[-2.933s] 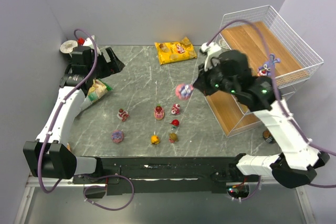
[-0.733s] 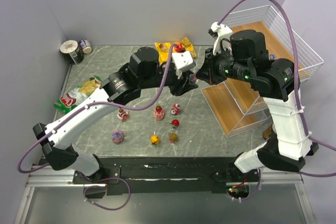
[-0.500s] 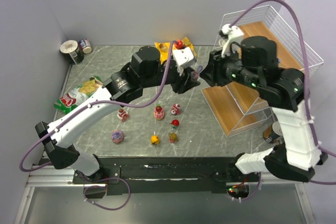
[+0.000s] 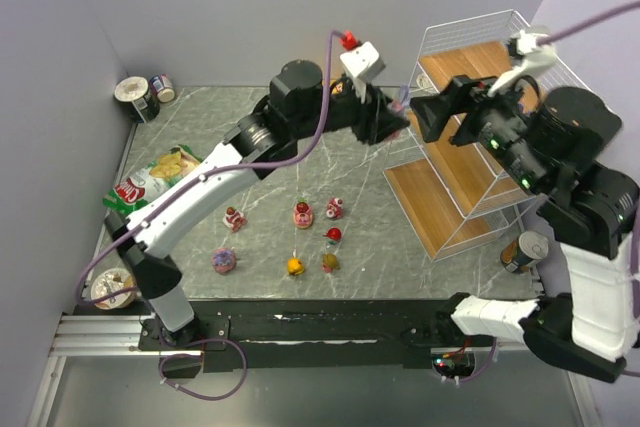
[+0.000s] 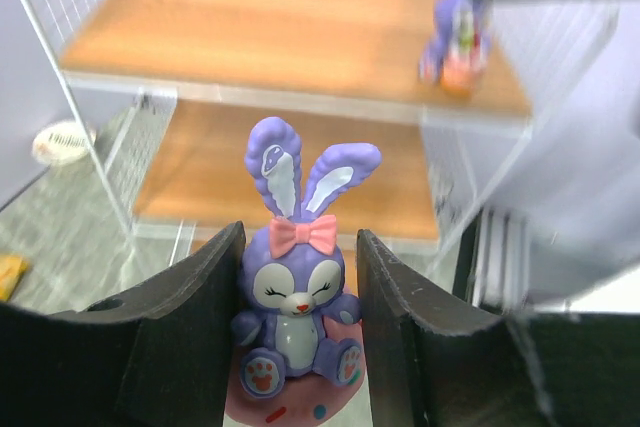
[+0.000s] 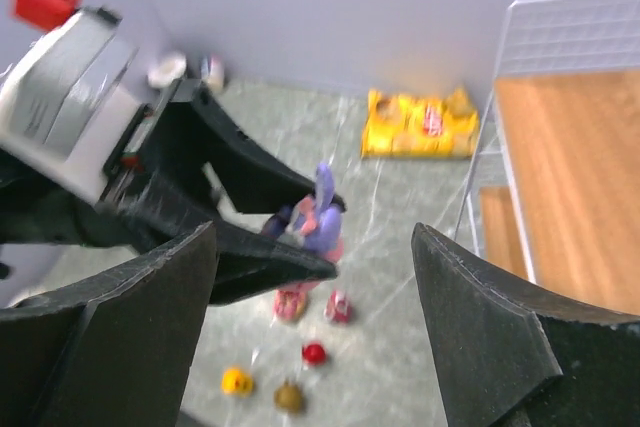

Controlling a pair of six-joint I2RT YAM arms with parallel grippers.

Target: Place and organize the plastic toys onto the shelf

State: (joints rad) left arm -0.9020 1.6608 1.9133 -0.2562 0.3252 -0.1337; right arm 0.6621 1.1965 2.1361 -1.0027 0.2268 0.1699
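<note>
A purple bunny on a pink donut base [image 5: 298, 312] sits upright between the jaws of my left gripper [image 5: 300, 239], which is shut on it. In the top view that gripper [image 4: 396, 115] hangs in the air just left of the shelf [image 4: 468, 163], with the bunny [image 4: 402, 100] at its tip. My right gripper [image 4: 428, 117] faces it from the shelf side, open and empty [image 6: 312, 247]. A second bunny [image 5: 455, 42] stands on an upper shelf board. Several small plastic toys lie on the table, among them a red cake [image 4: 303, 214], a cherry [image 4: 333, 235] and a yellow fruit [image 4: 295, 266].
A green snack bag [image 4: 150, 177] lies at the left. A yellow snack bag [image 6: 420, 125] lies at the back. Two cans [image 4: 140, 95] stand in the far left corner, one can [image 4: 525, 250] by the shelf's near foot, another [image 4: 108, 287] at the near left.
My right gripper has let go of the bunny, opened wide and drawn back to the right. My left gripper now holds the bunny and has lifted it toward the shelf.
</note>
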